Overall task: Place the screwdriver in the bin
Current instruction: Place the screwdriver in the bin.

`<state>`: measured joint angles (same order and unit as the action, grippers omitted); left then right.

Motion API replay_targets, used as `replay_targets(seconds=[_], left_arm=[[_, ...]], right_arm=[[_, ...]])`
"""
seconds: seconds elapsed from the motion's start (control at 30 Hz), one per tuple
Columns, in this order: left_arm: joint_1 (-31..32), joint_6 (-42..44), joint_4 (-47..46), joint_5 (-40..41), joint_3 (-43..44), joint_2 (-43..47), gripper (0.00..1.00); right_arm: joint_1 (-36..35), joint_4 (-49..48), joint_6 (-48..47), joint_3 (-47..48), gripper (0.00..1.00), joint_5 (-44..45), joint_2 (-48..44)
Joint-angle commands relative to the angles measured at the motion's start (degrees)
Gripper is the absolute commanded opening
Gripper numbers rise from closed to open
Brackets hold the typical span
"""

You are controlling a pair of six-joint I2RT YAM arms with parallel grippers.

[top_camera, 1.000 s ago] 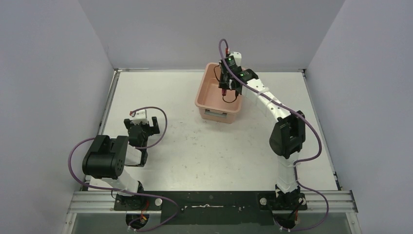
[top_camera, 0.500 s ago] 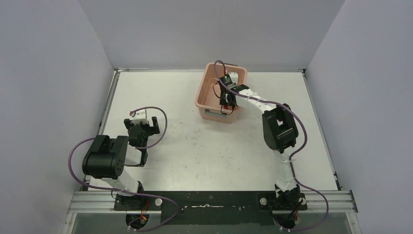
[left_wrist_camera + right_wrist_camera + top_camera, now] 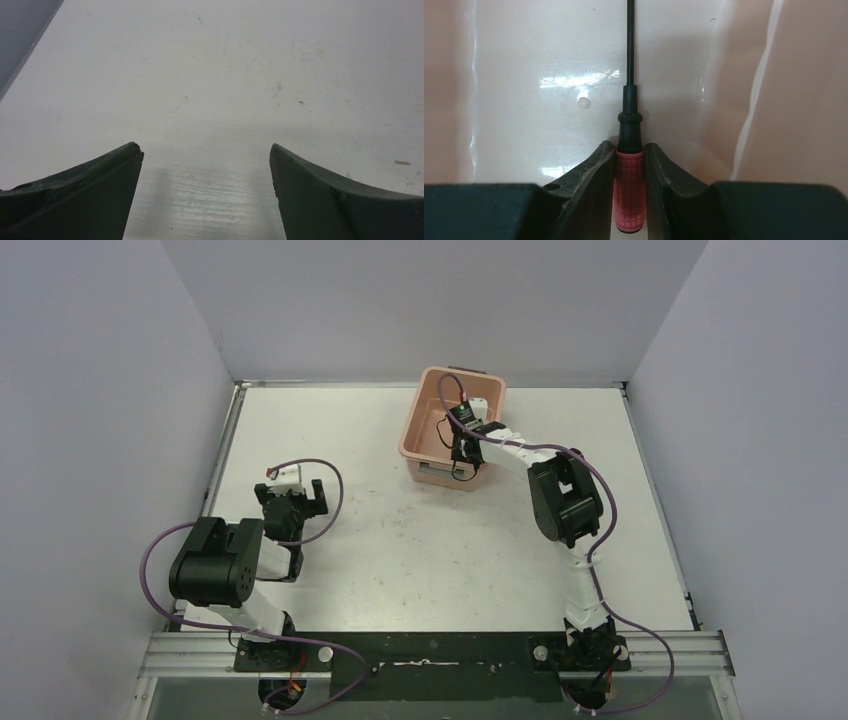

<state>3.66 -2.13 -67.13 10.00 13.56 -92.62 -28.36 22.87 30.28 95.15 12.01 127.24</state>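
Lowered into the bin point(image 3: 418, 425), right hand point(image 3: 629, 147) grips screwdriver point(image 3: 628, 192) beside its wall.

The slim red-handled screwdriver point(image 3: 628, 192), thin black shaft foremost, is held inside the glossy salmon-pink bin point(image 3: 422, 425)

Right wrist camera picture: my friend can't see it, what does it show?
The right gripper holds the screwdriver by its red handle, inside the bin. Its thin black shaft points away over the shiny pink floor.

screwdriver point(image 3: 629, 125) shaft tip cut by top edge in right wrist view; indiscernible from overhead
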Motion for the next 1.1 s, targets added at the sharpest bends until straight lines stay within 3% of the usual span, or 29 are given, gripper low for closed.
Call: replay_targets(seconds=[0.0, 0.5, 0.73, 1.07], left_arm=[[0.1, 0.4, -2.1, -0.2, 1.0, 0.3, 0.97], [0.1, 0.3, -2.1, -0.2, 1.0, 0.3, 0.97], [0.1, 0.4, -2.1, -0.2, 1.0, 0.3, 0.97], [0.1, 0.3, -2.2, -0.2, 1.0, 0.3, 0.97]], right_arm=[[0.0, -0.6, 0.7, 0.7, 0.07, -0.7, 2.9], [0.0, 1.9, 0.0, 2.3, 0.56, -1.0, -2.6], [-0.2, 3.3, -0.3, 2.8, 0.98, -0.3, -5.1], [-0.4, 5.1, -0.4, 4.8, 1.0, -0.5, -6.3]])
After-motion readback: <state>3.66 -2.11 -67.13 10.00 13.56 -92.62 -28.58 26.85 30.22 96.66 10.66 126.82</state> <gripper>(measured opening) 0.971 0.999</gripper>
